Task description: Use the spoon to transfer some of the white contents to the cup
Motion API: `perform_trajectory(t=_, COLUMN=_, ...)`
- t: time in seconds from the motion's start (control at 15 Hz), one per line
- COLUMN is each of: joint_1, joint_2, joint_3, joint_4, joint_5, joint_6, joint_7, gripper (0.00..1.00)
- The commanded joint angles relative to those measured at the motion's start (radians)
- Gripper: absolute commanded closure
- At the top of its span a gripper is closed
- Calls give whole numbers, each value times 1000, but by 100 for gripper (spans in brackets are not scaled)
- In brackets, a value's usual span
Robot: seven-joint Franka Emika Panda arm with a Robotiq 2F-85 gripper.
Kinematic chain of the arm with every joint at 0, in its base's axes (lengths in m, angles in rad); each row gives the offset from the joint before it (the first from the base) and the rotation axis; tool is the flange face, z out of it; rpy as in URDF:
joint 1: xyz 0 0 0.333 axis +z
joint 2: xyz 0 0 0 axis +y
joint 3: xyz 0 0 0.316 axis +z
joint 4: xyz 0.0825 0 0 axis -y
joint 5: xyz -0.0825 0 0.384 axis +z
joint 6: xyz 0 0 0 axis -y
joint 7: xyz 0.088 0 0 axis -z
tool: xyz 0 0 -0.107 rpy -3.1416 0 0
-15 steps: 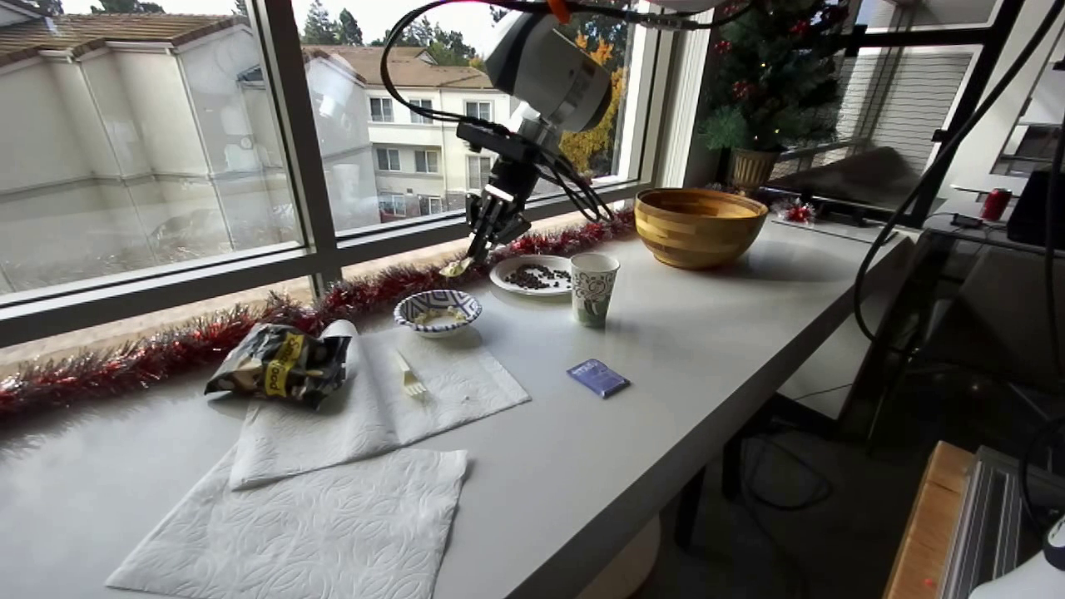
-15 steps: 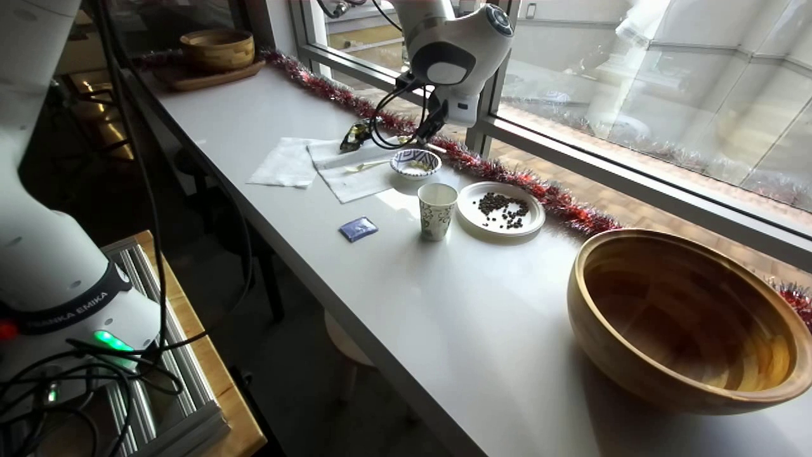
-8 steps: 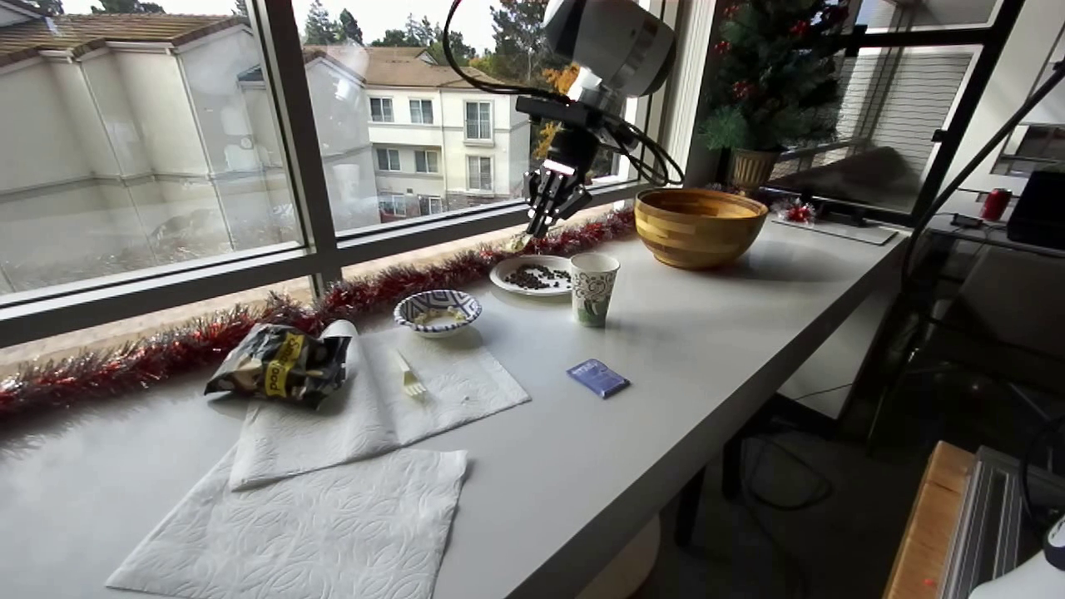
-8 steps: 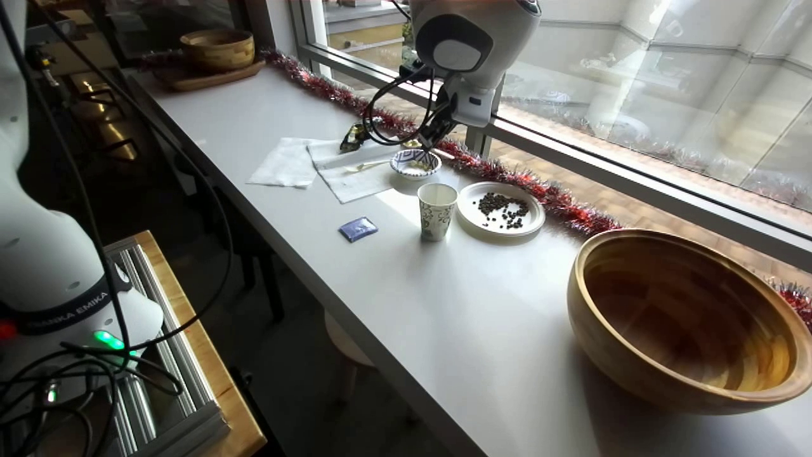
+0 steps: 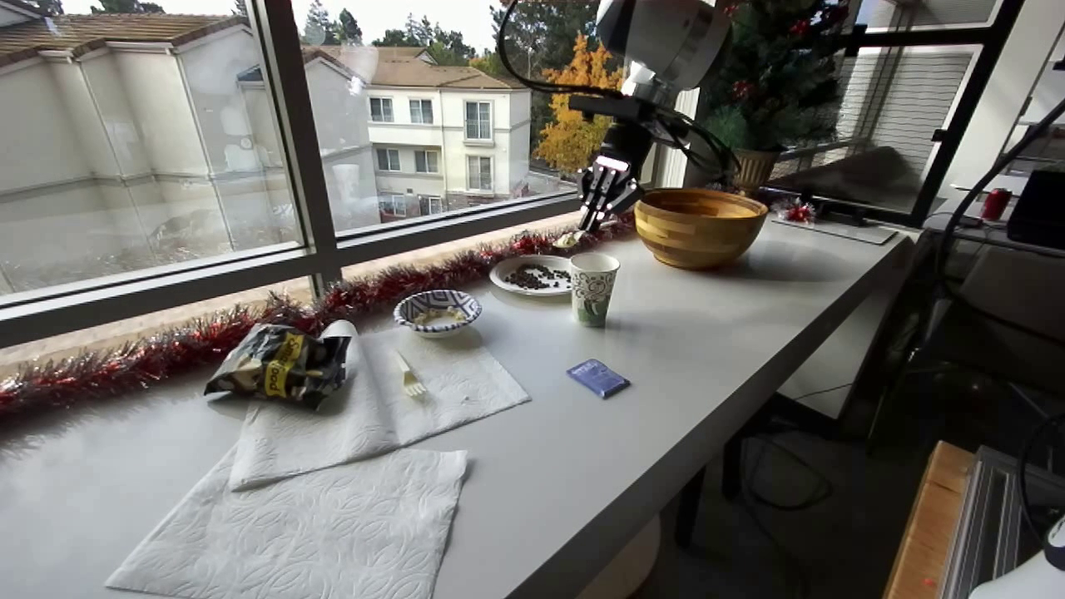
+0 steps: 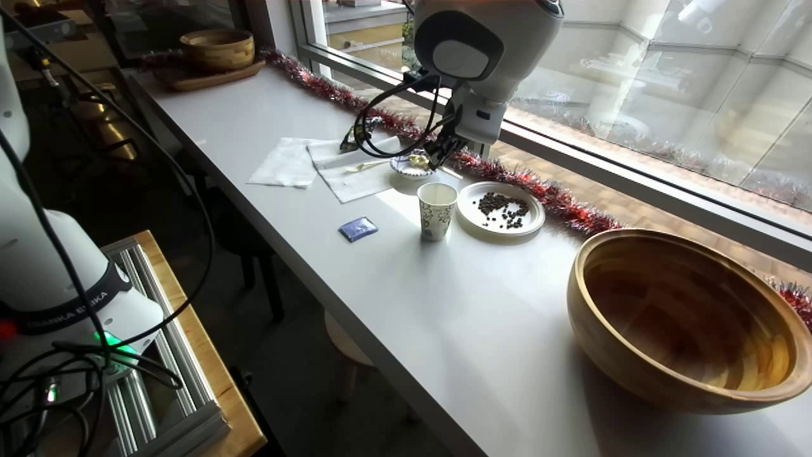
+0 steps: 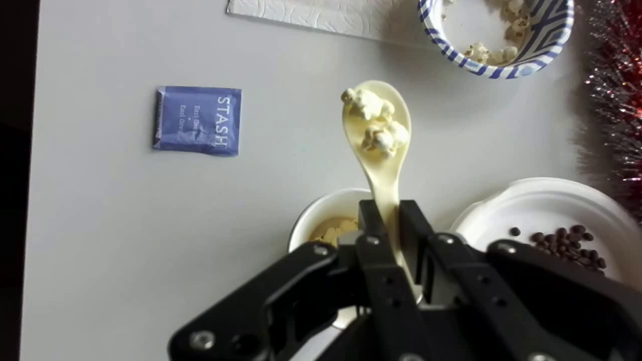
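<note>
- My hand (image 7: 389, 218) grips the plastic spoon (image 7: 384, 173), popcorn (image 7: 370, 106) aboard, at the wrist view's centre.
- The paper cup (image 7: 321, 213) stands lower centre.
- Transfer step, I judge; next, bring the spoon's head over it, then tip.

In an exterior view we see a white, rounded arm (image 6: 533, 44) with a near-black panel (image 6: 458, 25) framing a pale grey oval (image 6: 452, 59), and thin black cables (image 6: 383, 154) looping beside it. On the white base (image 6: 32, 273) we read FRANKA EMIKA in pale capitals along a dark band (image 6: 47, 315), just above glowing green lights (image 6: 120, 346). In the wrist view we find the claw (image 7: 390, 208) black, its angular links (image 7: 301, 265) dotted with silvery screws (image 7: 202, 340).
</note>
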Motion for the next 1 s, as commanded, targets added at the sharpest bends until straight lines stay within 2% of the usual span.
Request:
perform_trajectory(t=0.0, joint_1=-7, joint_2=-39, joint_3=-27, joint_4=-39, joint_5=-3, joint_6=9, joint_7=18, gripper=96)
perform_trajectory(t=0.33, joint_1=11, joint_2=-41, joint_3=-63, joint_4=-41, joint_5=-60, joint_6=47, joint_7=63, gripper=96)
perform_trajectory(t=0.93, joint_1=81, joint_2=-43, joint_3=-69, joint_4=-95, joint_5=-230, joint_6=198, joint_7=201, gripper=96)
